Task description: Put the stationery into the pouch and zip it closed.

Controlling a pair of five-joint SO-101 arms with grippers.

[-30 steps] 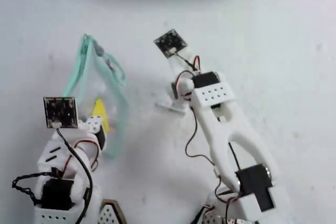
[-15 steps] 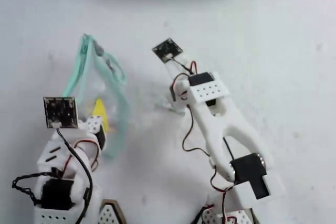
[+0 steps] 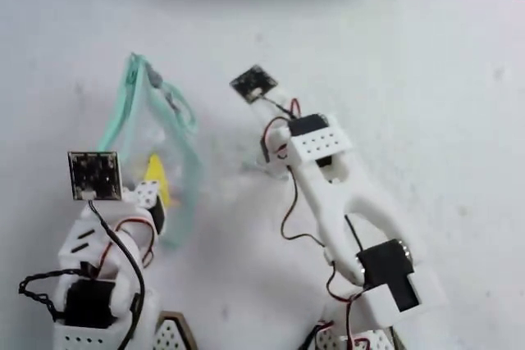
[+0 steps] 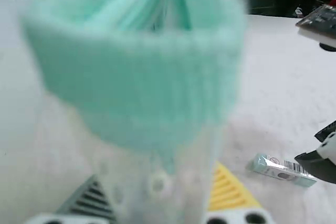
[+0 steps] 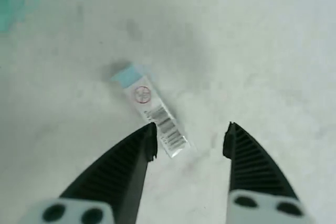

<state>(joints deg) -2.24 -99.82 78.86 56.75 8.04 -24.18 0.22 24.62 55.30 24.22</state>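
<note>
Closest to me, my left gripper [image 4: 157,195] is clamped on the near edge of the clear plastic pouch with the mint-green zip band [image 4: 136,66], the grey and yellow pads pressed to either side of the plastic. That arm has not moved over the last second. It holds the pouch propped up off the white table [image 3: 410,55], with the mouth pointing away from me. From these views I cannot tell how wide the mouth gapes.

What has changed is a little farther out. My right arm [image 3: 328,170] has swung toward the pouch side and dropped slightly, carrying its wrist camera board with it. The small white stationery stick with a mint end and a printed label [image 5: 151,111] now sits right in front of the right gripper [image 5: 190,134]. Those jaws are spread apart and hold nothing. The stick lies flat on the table beside the pouch and outside it, at an angle. Its labelled end is at the tip of one black finger, and the other finger stands off to the side.

I take this as the approach nearly done and the pick not yet made. The stick is off-centre in the gap, so I would shift toward it before closing, otherwise one finger may land on top of it. After that comes the drop into the pouch, then the zip.
</note>
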